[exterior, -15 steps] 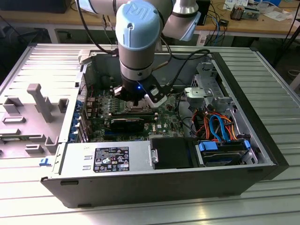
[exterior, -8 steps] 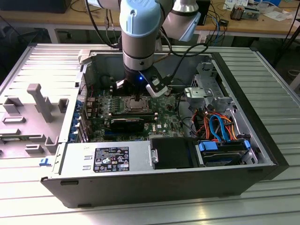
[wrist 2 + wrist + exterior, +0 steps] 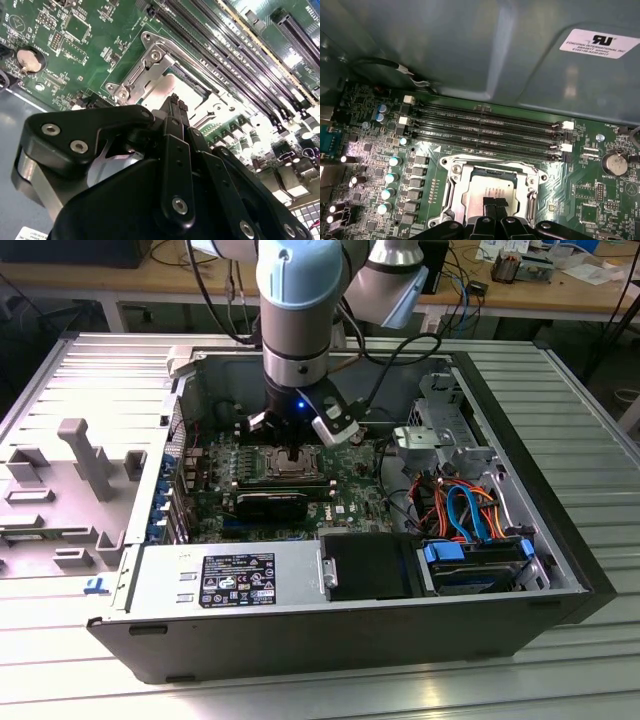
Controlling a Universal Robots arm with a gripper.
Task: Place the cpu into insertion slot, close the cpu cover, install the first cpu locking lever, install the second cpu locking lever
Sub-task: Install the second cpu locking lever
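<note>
Over one insertion slot [image 3: 492, 192], one tool [image 3: 494, 206], one cpu [image 3: 487, 189], four memory slots [image 3: 485, 129]

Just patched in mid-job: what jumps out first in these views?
The gripper sits right over the cpu, its black fingertips together on the chip's silvery top, in the slot beside the long black memory slots. In the exterior view the arm reaches straight down into the open computer case, with orange and blue cables bunched toward that view's right.
</note>
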